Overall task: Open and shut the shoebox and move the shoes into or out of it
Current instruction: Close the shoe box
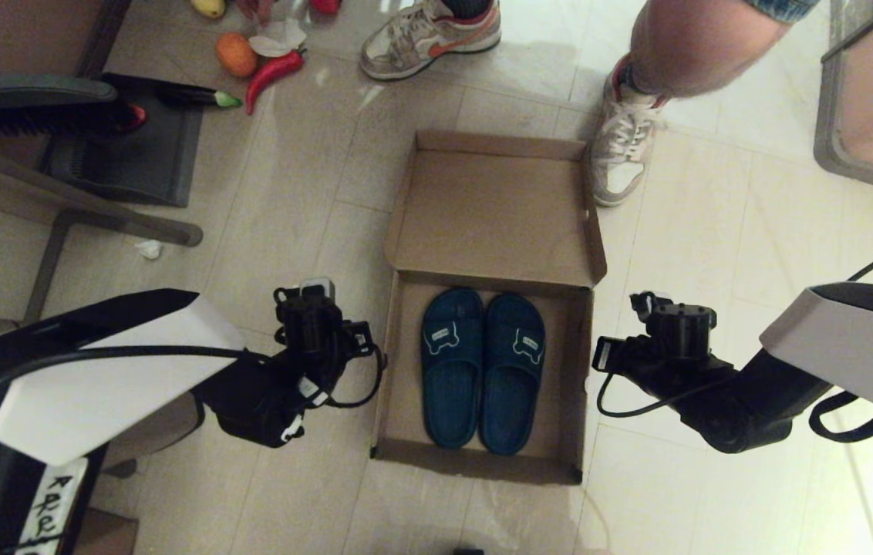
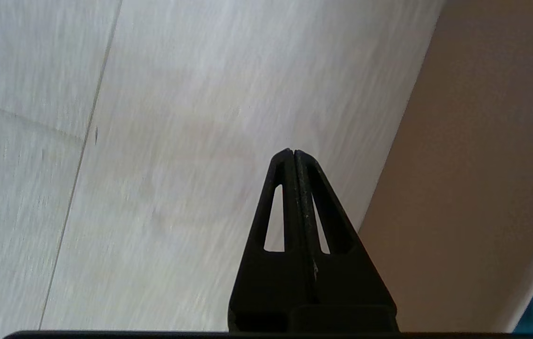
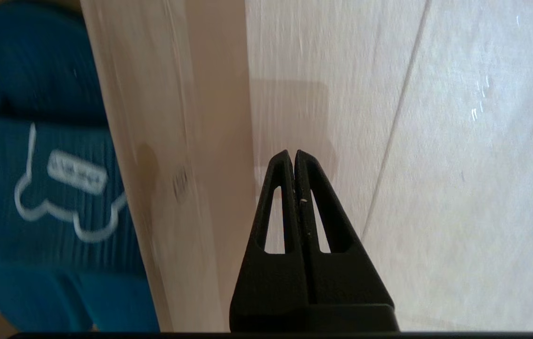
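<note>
The brown cardboard shoebox point(image 1: 577, 370) sits open on the tiled floor, its lid point(image 1: 494, 208) folded back on the far side. Inside, the two teal-blue shoes point(image 1: 483, 370) lie side by side, toes toward the lid, each strap showing a pale bone outline. My left gripper point(image 2: 291, 151) hangs shut and empty over the floor just outside the box's left wall point(image 2: 483, 165). Just outside the right wall point(image 3: 167, 165), my right gripper point(image 3: 293, 153) is also shut and empty. One shoe point(image 3: 59, 197) shows past that wall.
A person's feet in white-and-orange sneakers point(image 1: 621, 154) stand by the lid's far right corner and farther back point(image 1: 429, 38). Toy vegetables point(image 1: 271, 71) lie at the far left, beside a black brush point(image 1: 35, 116), a dark dustpan and a metal frame leg point(image 1: 120, 220).
</note>
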